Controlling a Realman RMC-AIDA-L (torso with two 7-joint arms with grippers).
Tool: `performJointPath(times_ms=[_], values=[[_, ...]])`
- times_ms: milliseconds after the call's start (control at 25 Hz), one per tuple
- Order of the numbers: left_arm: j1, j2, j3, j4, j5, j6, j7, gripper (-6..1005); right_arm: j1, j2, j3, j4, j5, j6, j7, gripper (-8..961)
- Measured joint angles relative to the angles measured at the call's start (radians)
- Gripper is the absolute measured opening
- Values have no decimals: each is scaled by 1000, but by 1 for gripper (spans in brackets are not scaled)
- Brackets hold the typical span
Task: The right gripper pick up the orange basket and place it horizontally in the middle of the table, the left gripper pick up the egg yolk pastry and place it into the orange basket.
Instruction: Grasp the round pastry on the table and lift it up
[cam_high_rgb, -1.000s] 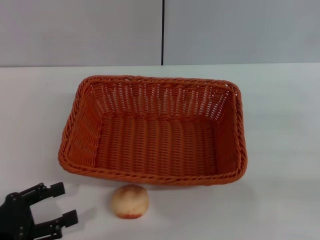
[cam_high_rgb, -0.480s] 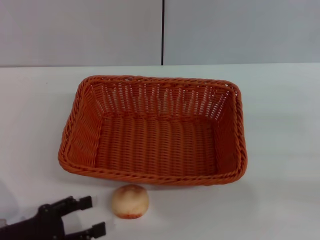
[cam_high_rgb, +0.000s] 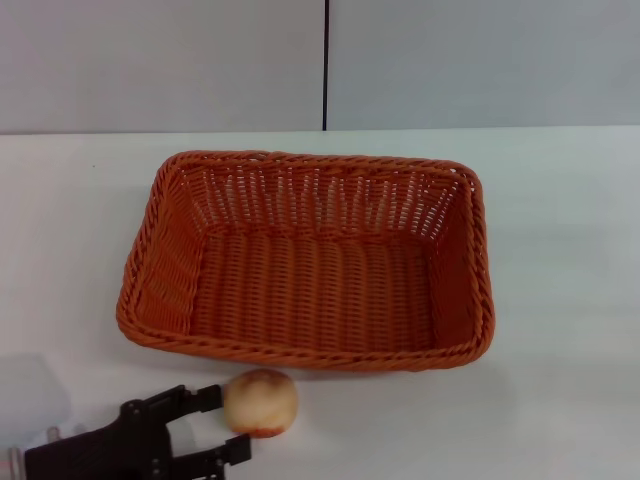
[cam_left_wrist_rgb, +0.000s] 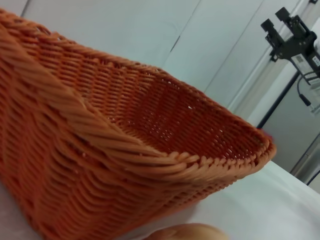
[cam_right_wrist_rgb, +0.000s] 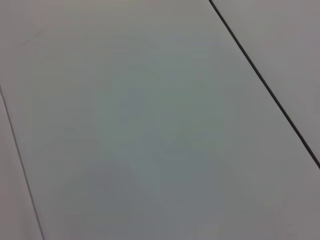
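Head view | left tool (cam_high_rgb: 222, 423) low, level, fingers spread | flanking egg yolk pastry (cam_high_rgb: 261, 402) | right tool unseen

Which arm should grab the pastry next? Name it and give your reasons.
The left. The left gripper is open right beside the egg yolk pastry, its jaws reaching toward it just in front of the orange basket. The right gripper appears only in the left wrist view.

Left gripper (cam_high_rgb: 228, 424) low at near-left edge — fingers (cam_high_rgb: 205, 397) spread apart, pointing right.
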Motion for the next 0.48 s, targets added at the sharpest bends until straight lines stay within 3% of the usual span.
performJointPath(times_ms=[480], values=[[-54, 1, 2, 82, -4, 59, 28, 822, -5, -1, 9, 2, 1, -12, 0, 616]])
